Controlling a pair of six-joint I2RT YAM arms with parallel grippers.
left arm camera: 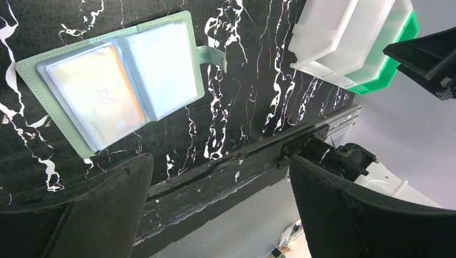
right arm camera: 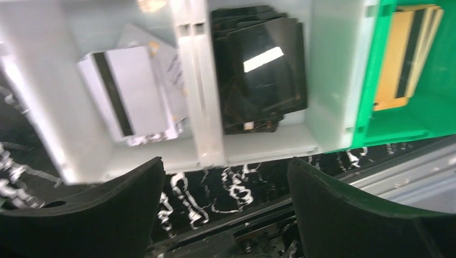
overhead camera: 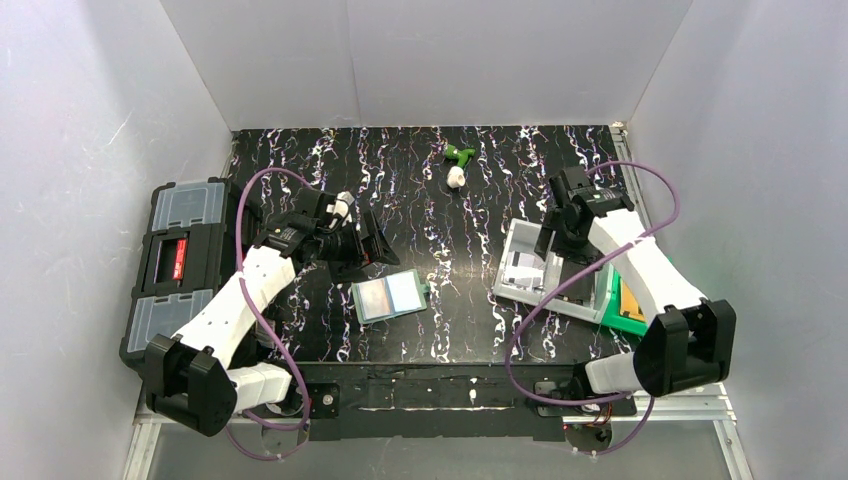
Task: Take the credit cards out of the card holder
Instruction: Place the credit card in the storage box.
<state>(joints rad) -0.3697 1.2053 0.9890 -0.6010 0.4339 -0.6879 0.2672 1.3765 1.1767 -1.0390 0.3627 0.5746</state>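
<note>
Evidently the unloading is sitting only partway done. The right end effector (right arm camera: 226,209) is hovering over the white tray (right arm camera: 196,80), its jaws standing wide apart with nothing between them. Pale credit cards (right arm camera: 129,91) with a dark stripe are lying in one compartment of the tray, and a stack of black cards (right arm camera: 261,64) is filling the compartment beside it.

The card holder (overhead camera: 390,296) is lying open and flat on the counter (overhead camera: 470,230), roughly between the two arms and well apart from the tray. The left end effector (left arm camera: 220,215) is hanging near it, its jaws likewise spread and gripping nothing.

Through the clear sleeve on one page of the holder an orange-tinted card (left arm camera: 91,91) is showing, so I am judging that at least one is waiting to come out. The other page is looking pale, and I cannot tell whether it is carrying anything.

To my eye the next move is calling for one end effector pinning the soft holder down while the other is pinching the card's exposed edge and sliding it out along the sleeve, since the holder is looking light enough to lift with the card.
</note>
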